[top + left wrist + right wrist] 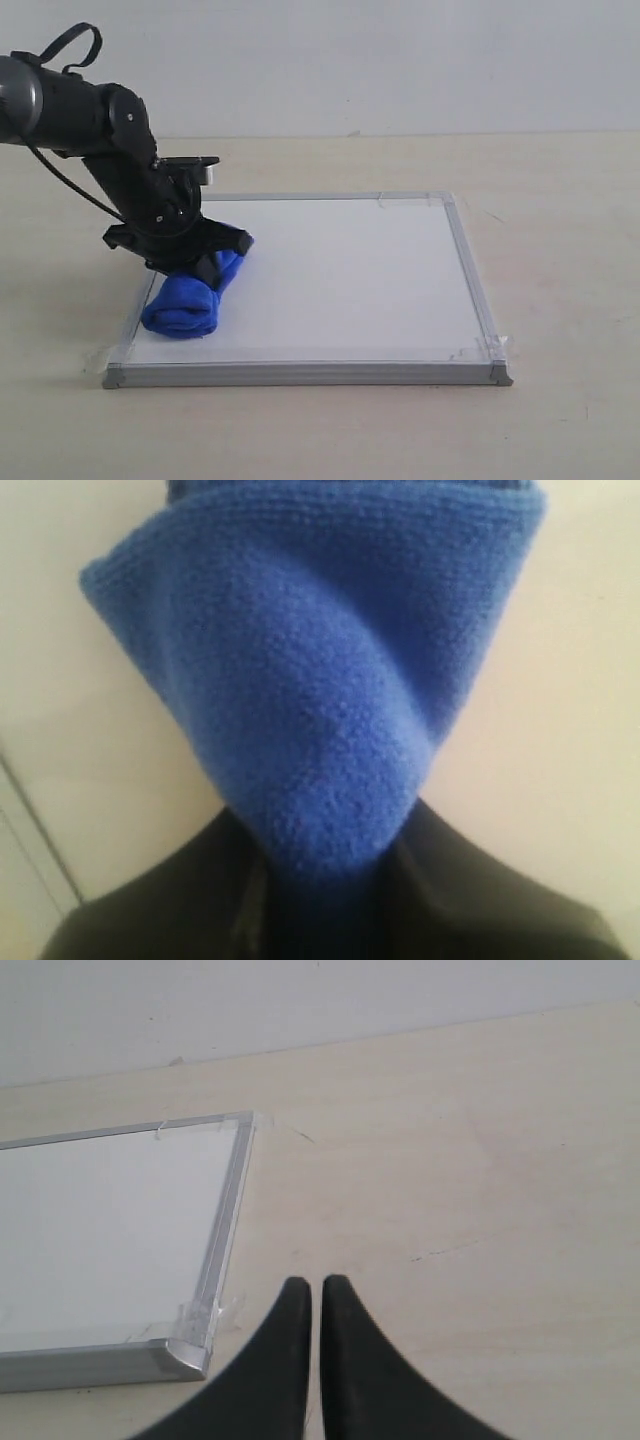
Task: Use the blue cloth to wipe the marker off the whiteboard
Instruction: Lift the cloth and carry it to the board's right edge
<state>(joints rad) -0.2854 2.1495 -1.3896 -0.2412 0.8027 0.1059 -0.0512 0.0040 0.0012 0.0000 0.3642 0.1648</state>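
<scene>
1. whiteboard (340, 270): exposed surface shows no marker; any trace left would be hidden under the cloth.
2. blue cloth (185, 305): on the board at 8 o'clock, pinched by the left gripper (205, 262).
3. right gripper (316, 1295): pressed together, empty, over the table (480, 1160) off the 4 o'clock corner.
Status — wiping judged nearly done.

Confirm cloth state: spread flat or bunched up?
Bunched. The blue cloth is a thick rolled bundle lying on the whiteboard, its middle pinched in the left gripper.
</scene>
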